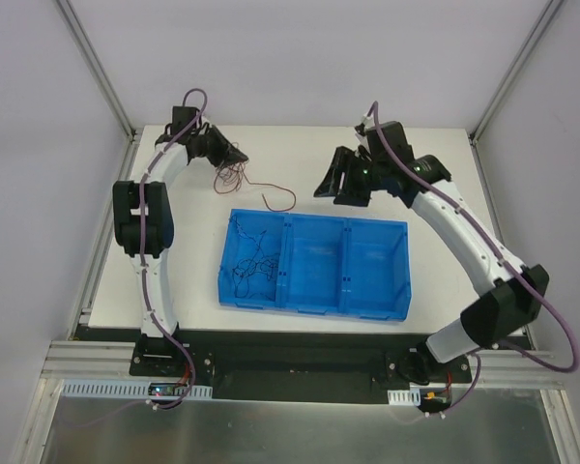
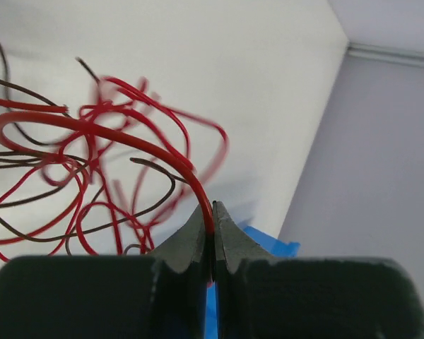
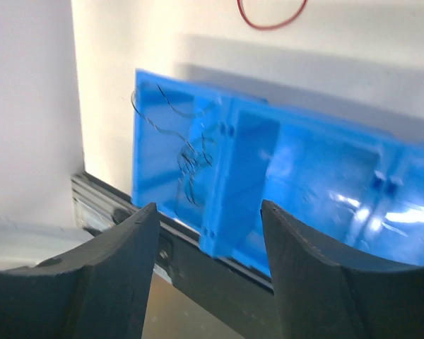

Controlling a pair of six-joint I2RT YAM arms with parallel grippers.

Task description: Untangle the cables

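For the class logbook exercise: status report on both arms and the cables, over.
Left gripper: jaws shut on red cable, tangle hanging beyond blue tray. Right gripper: jaws open, empty. Black cables loose in tray's left compartment. Nothing blocking.

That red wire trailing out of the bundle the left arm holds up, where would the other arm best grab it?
Probably the loose tail of the red wire, lying flat on the table behind the blue tray, clear of the tangle. The open right fingers should come straight down astride it.
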